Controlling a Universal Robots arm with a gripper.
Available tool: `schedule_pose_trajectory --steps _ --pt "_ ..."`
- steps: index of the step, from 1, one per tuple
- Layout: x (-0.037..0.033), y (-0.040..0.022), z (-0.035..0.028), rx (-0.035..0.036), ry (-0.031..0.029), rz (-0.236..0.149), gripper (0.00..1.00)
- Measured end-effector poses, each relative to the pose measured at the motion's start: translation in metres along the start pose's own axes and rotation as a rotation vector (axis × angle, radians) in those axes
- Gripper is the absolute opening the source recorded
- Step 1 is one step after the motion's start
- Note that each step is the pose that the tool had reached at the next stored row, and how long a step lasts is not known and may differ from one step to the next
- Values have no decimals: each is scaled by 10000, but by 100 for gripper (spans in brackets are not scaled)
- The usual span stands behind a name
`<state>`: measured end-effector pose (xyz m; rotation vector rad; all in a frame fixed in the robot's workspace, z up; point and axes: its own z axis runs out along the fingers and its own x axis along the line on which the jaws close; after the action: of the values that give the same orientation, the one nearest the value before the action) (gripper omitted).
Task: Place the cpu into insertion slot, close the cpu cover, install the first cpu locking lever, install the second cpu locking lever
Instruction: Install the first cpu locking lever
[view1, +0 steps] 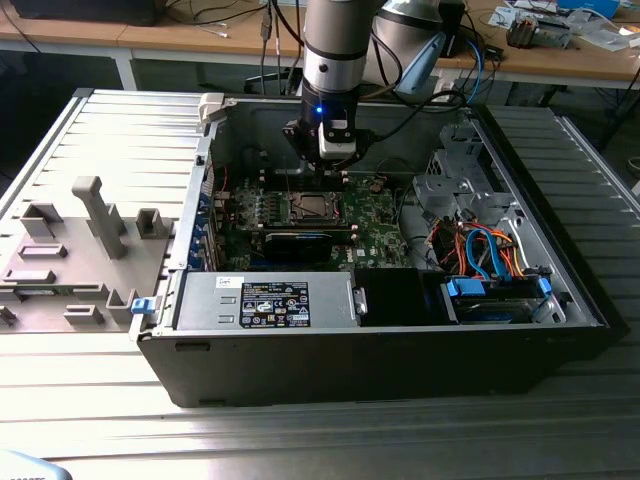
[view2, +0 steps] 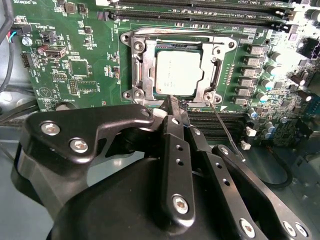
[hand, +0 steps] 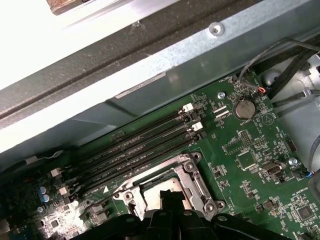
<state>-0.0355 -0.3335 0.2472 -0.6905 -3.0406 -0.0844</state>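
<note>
Matte silver cpu (view2: 179, 73) — flat, square — fills the insertion slot (view2: 141, 75).

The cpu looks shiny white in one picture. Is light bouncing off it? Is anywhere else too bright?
Yes: in the second wrist view glare whitens the cpu; in the first wrist view the area beyond the case wall is burnt out white; in the exterior view a blue light glows on the arm.

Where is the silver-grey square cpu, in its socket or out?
In: silver-grey square cpu lies flat inside the silvery-rimmed square socket.
</note>
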Motion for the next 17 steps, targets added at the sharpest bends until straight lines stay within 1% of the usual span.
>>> schedule_pose_trajectory --steps 17 --pt "0 0 0 8 11 -236 11"
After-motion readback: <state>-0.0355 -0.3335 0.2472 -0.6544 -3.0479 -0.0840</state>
